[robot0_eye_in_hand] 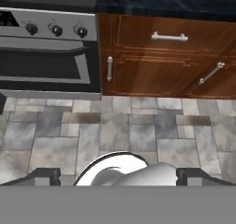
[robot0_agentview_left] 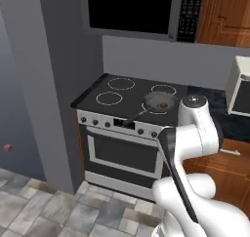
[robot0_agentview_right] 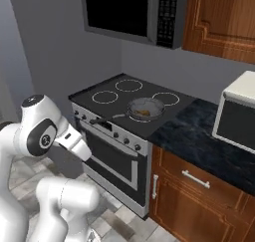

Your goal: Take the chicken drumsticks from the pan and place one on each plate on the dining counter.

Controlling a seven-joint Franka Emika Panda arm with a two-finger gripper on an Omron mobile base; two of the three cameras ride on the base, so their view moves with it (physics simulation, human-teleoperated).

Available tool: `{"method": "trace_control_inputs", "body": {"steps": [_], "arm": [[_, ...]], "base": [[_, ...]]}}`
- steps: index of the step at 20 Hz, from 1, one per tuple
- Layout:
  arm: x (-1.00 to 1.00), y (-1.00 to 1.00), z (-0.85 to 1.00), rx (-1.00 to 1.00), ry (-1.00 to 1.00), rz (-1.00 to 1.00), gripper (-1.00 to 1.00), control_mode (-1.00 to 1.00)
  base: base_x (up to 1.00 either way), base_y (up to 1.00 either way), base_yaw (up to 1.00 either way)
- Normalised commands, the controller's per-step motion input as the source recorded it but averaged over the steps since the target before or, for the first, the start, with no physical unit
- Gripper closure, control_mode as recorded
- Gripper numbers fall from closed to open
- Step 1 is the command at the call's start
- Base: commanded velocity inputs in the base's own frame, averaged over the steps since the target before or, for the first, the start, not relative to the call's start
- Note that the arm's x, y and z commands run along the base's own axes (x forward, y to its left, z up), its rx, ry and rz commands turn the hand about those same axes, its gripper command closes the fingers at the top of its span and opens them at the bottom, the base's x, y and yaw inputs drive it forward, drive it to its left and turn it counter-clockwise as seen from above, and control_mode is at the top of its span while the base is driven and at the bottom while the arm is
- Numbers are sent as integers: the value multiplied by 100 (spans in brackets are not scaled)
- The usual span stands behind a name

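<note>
The small grey pan (robot0_agentview_left: 158, 102) sits on the front right burner of the black stove top (robot0_agentview_left: 117, 89), its dark handle pointing toward the front edge. Brown chicken drumsticks (robot0_agentview_left: 163, 105) lie inside it; the pan (robot0_agentview_right: 145, 108) and the drumsticks (robot0_agentview_right: 143, 112) also appear in the right base view. My gripper (robot0_eye_in_hand: 118, 177) hangs in front of the stove, higher than the stove top. It faces the tiled floor and the cabinet fronts, its fingertips (robot0_eye_in_hand: 44, 176) wide open with nothing between them. The plates and the dining counter are out of view.
A black microwave (robot0_agentview_left: 141, 9) hangs above the stove. The oven door (robot0_eye_in_hand: 46, 66) and wood cabinets with metal handles (robot0_eye_in_hand: 169, 36) stand ahead of the hand. A white appliance (robot0_agentview_right: 239, 114) sits on the dark counter to the right. A grey wall (robot0_agentview_left: 44, 85) borders the stove's left.
</note>
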Motion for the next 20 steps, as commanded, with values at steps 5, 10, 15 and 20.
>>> {"method": "trace_control_inputs", "body": {"steps": [5, 10, 15, 20], "arm": [[0, 0, 0, 0, 0, 0, -100, 100], [0, 0, 0, 0, 0, 0, -100, 100], [0, 0, 0, 0, 0, 0, -100, 100], [0, 0, 0, 0, 0, 0, -100, 100]], "base": [[60, 3, -33], [54, -4, -7], [68, -4, 0], [68, 5, 0]]}}
